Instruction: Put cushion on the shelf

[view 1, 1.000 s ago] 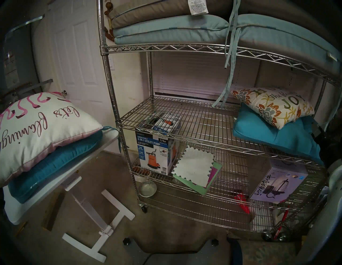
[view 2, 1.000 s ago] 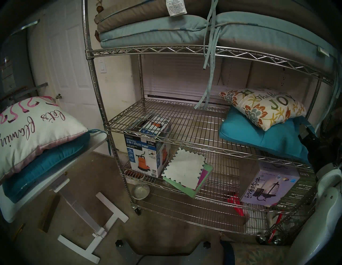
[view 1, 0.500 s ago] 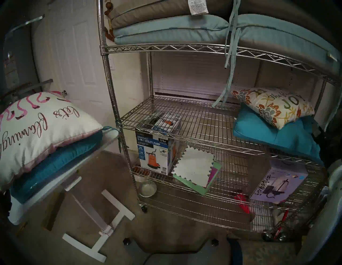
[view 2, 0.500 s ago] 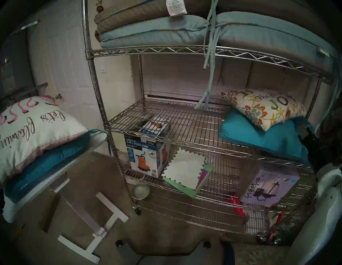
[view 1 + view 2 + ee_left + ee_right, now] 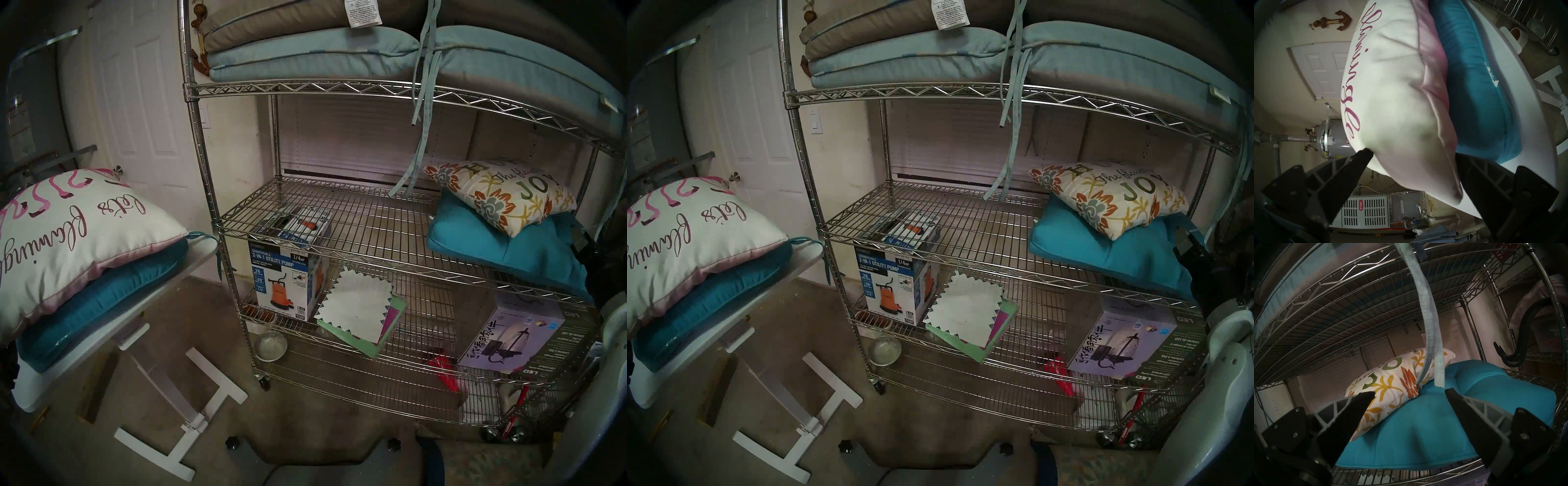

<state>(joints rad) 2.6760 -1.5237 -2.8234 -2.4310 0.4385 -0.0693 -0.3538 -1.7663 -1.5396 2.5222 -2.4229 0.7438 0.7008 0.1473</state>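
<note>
Cushion number one, a plump white cushion with pink script lettering and a pink underside, is lying on a flat teal cushion; both are resting on the small white bench at the left, reaching almost to its right-hand edge. In the left wrist view the left gripper is straddling the white cushion's near corner, jaws spread wide, one black ribbed fingertip touching the fabric; the head views are showing none of this. That view alone is also showing a grey water heater and a vented furnace.

To the right, the chrome wire shelf is standing with zigzag-trimmed tiers. Its top tier is carrying long padded seat cushions, pale blue and taupe, with ties dangling. On the right end of the middle tier, a floral cushion reading "JOY" is lying on another smooth teal cushion. So four loose cushions are showing, two on the bench and two on that tier. In its wrist view the right gripper is hovering just before that pair, jaws spread and empty.
</note>
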